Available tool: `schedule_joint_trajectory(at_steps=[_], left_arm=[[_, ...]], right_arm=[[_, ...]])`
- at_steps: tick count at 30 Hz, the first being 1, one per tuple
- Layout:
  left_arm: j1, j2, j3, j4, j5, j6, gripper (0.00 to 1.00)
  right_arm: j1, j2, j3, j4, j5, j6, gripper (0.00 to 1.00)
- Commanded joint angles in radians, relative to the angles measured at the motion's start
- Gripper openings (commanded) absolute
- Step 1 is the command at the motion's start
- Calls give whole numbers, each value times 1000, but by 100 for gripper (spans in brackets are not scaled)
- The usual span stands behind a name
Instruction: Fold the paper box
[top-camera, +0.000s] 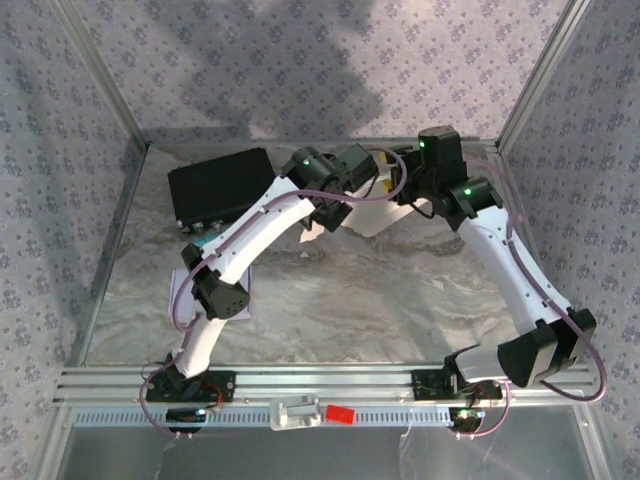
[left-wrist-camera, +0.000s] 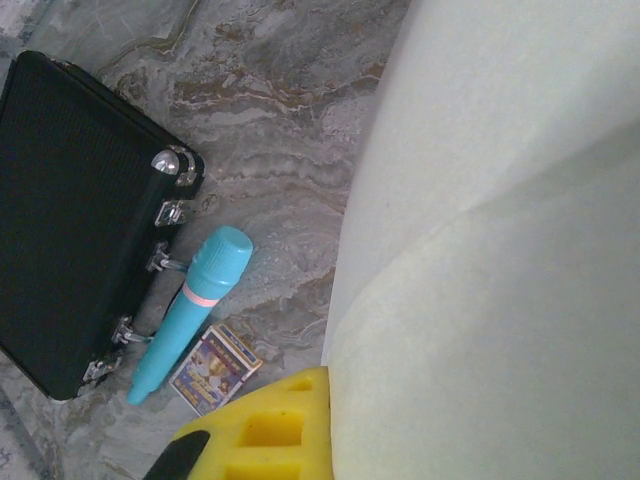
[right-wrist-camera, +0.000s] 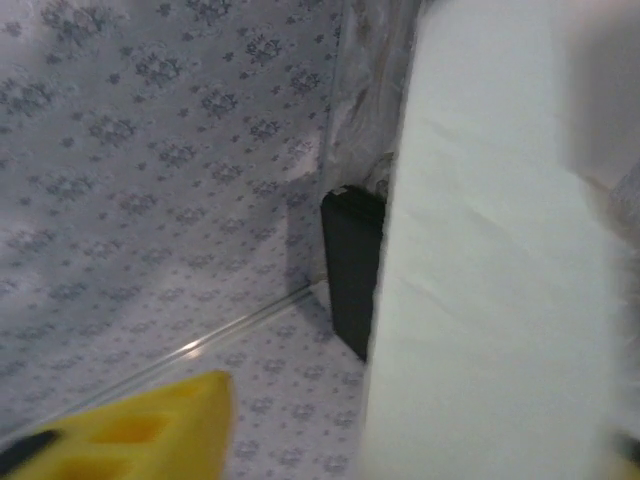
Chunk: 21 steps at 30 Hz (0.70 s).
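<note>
The paper box (top-camera: 372, 218) is a white creased sheet held up off the marble table at the back centre, between the two arms. In the left wrist view the paper box (left-wrist-camera: 500, 250) takes up the right side, and my left gripper (left-wrist-camera: 335, 400) is shut on its edge: one yellow finger (left-wrist-camera: 270, 430) presses against it, the other is hidden behind it. From above, the left gripper (top-camera: 330, 212) sits at the sheet's left. My right gripper (top-camera: 400, 190) is at its right. In the right wrist view the right gripper (right-wrist-camera: 420, 440) is open around the paper box (right-wrist-camera: 480, 300), and its yellow finger (right-wrist-camera: 140, 430) stands apart from the sheet.
A black case (top-camera: 222, 187) lies at the back left, also seen as the black case (left-wrist-camera: 70, 200) with metal latches. Beside it lie a teal toy microphone (left-wrist-camera: 190, 310) and a small printed card box (left-wrist-camera: 213, 367). Patterned cloth walls (top-camera: 300, 60) enclose the table.
</note>
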<state>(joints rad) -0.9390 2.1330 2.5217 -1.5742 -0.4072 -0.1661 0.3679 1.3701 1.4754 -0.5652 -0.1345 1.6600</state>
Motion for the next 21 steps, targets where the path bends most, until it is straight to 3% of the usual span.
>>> schedule_joint_trajectory(at_steps=[1, 3, 5, 6, 7, 11, 14, 18, 21], left_arm=[[-5, 17, 38, -34, -41, 10, 0], [-6, 19, 48, -23, -60, 4, 0], [-7, 11, 57, -13, -103, -16, 28], [-9, -5, 44, 2, -131, -41, 48], [-8, -31, 9, 43, -142, -55, 54], [3, -329, -526, 489, -120, -27, 66], [65, -543, -865, 772, 4, -32, 71], [136, -751, -1218, 1161, 219, 59, 72], [138, -837, -1414, 1409, 245, 127, 74]], right_arm=[[-6, -7, 29, -27, -23, 15, 30], [-15, -20, 2, -17, -39, 26, 13], [-39, -28, -14, -11, -68, 48, 1], [-57, -32, -22, -4, -85, 63, 0], [-75, -36, -29, 2, -99, 80, 0], [-180, -57, -73, 55, -190, 186, 0], [-273, -52, -47, 4, -303, 201, 0], [-357, -70, -48, -32, -366, 234, 0], [-392, -62, -50, -32, -427, 247, 0]])
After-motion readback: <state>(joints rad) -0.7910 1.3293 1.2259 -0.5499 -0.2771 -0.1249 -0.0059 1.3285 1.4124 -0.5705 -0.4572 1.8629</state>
